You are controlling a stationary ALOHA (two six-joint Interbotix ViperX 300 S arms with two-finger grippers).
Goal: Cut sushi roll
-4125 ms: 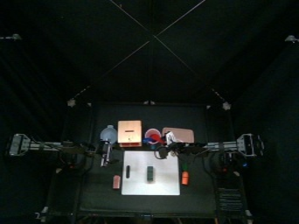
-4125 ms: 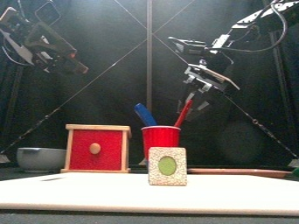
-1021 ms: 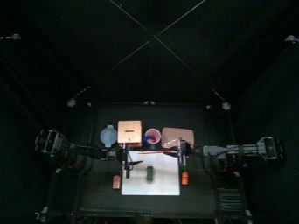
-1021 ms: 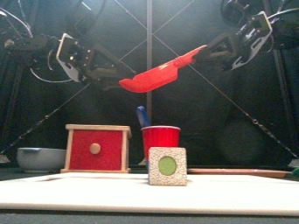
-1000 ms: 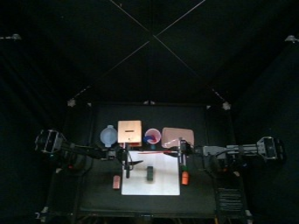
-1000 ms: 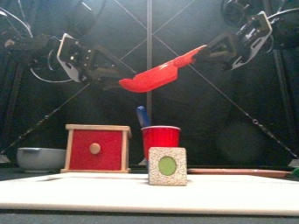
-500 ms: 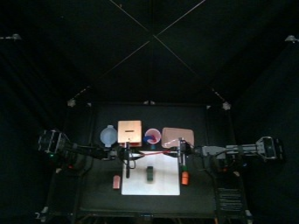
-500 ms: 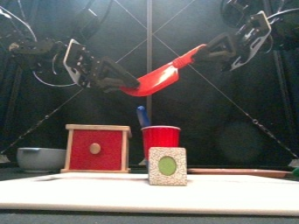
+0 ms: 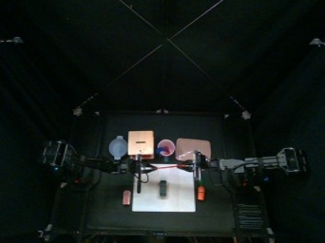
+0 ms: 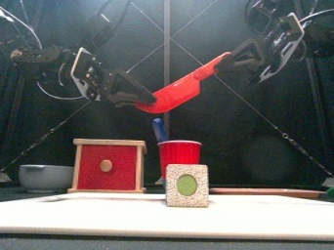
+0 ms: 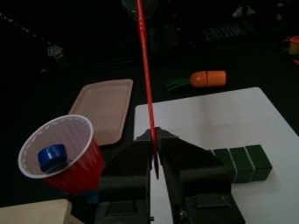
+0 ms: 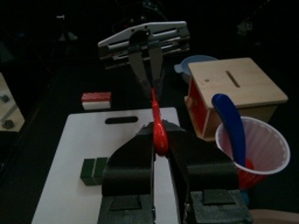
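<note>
A red plastic knife [image 10: 183, 85] hangs in the air above the table, held at both ends: the right gripper [image 10: 248, 59] is clenched on its handle, and the left gripper [image 10: 135, 98] is clamped on the tip of the blade, so the knife slopes up from the left arm toward the right arm. In the right wrist view the red handle sits between that gripper's jaws and the other gripper's fingers [image 12: 146, 54] meet the far end of the blade. The sushi roll [image 11: 243, 162] lies on the white cutting board [image 11: 233, 114] below, a short dark green, nearly black block marked by crosswise seams into several equal chunks; from above it shows as a small dark bar [image 9: 165, 190] near the board's middle. Beside the board stands a red cup [image 11: 65, 157] with a blue utensil inside it, and next to it a wooden box [image 10: 108, 166] with a red front. In the front view the roll's end shows as a pale square with a green circle.
</note>
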